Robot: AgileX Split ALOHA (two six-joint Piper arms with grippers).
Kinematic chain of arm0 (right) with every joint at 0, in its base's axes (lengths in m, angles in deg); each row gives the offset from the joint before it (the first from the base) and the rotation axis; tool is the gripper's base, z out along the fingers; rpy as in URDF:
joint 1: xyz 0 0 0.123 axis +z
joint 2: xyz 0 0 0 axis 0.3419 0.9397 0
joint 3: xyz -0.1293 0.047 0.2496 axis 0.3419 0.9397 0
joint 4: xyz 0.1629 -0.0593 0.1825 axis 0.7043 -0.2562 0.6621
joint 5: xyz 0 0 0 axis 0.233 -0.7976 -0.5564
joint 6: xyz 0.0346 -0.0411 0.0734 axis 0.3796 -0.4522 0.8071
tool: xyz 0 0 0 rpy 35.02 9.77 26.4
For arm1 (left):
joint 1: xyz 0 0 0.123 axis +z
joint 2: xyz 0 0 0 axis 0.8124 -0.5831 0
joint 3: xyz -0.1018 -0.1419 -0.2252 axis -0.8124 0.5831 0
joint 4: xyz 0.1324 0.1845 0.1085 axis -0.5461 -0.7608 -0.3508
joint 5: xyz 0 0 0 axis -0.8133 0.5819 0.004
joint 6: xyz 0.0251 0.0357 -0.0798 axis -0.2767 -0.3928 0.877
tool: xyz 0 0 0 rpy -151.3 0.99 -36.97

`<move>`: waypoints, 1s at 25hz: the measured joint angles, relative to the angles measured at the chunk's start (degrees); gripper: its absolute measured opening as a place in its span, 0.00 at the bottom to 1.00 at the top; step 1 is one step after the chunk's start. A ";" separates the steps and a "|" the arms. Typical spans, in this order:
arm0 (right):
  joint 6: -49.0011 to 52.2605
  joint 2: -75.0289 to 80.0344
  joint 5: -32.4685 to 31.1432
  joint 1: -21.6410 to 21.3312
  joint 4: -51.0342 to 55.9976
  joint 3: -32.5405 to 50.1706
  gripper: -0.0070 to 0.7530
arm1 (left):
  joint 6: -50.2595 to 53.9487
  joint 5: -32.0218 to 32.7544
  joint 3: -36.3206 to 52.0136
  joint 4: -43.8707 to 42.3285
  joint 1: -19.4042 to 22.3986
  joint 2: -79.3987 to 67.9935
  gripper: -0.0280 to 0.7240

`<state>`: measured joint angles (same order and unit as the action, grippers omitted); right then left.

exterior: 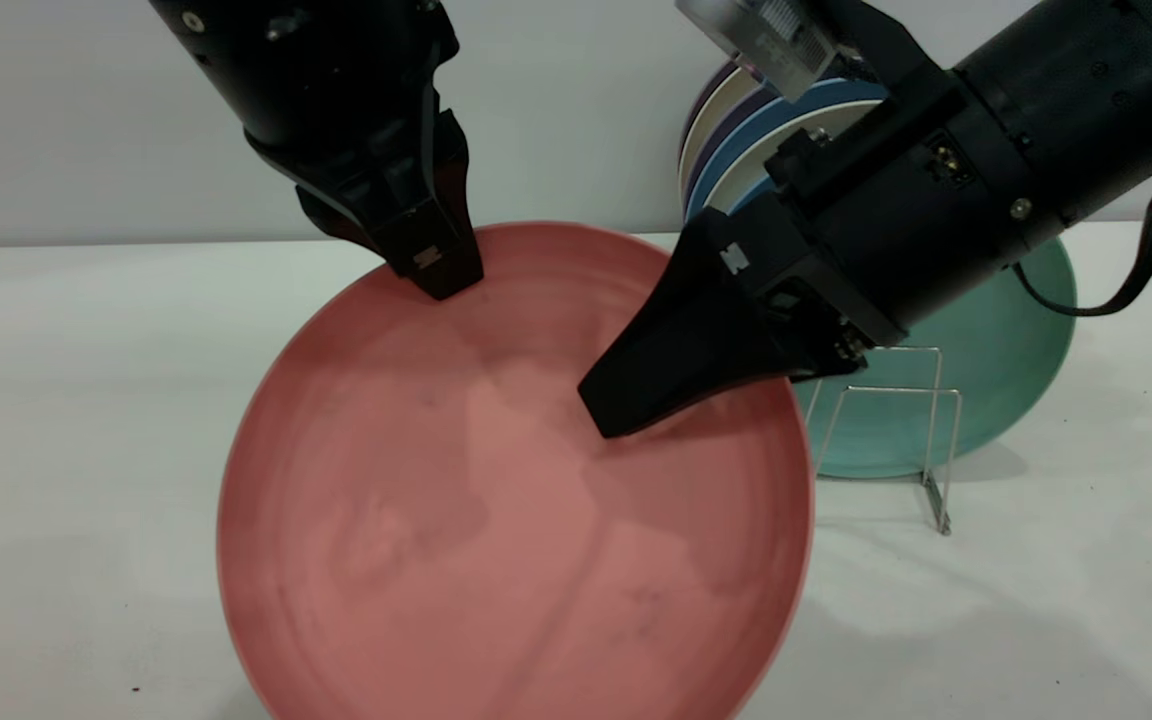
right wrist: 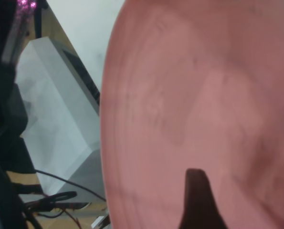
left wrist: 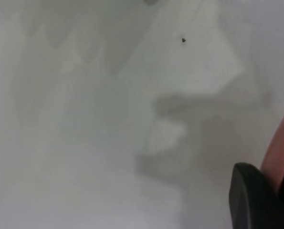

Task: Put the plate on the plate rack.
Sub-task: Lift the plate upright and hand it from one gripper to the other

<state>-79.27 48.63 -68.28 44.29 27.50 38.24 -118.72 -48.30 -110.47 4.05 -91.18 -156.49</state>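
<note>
Pink plate (exterior: 456, 520) half-hiding plate rack (exterior: 896, 420)

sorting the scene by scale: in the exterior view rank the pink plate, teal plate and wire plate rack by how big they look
1. pink plate, though it is nearest the camera
2. teal plate, partly hidden
3. wire plate rack

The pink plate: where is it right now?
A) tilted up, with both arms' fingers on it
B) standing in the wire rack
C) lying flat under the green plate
A: the pink plate is tilted up toward the camera, left gripper at its rim, right gripper on its face.
</note>
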 joint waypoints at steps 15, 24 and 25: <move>-0.62 2.01 2.98 0.17 0.18 0.00 0.14 | -1.28 -0.11 0.00 1.19 0.00 0.00 0.07; -0.63 1.95 2.58 0.42 -2.97 -0.11 0.14 | 2.71 1.38 0.00 2.52 0.00 0.00 0.40; -0.63 1.95 2.52 0.48 -3.94 -0.11 0.14 | 3.18 1.69 0.00 2.58 0.00 0.00 0.51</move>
<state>-79.91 50.58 -65.76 44.77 23.56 38.13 -115.54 -46.61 -110.47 6.63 -91.18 -156.49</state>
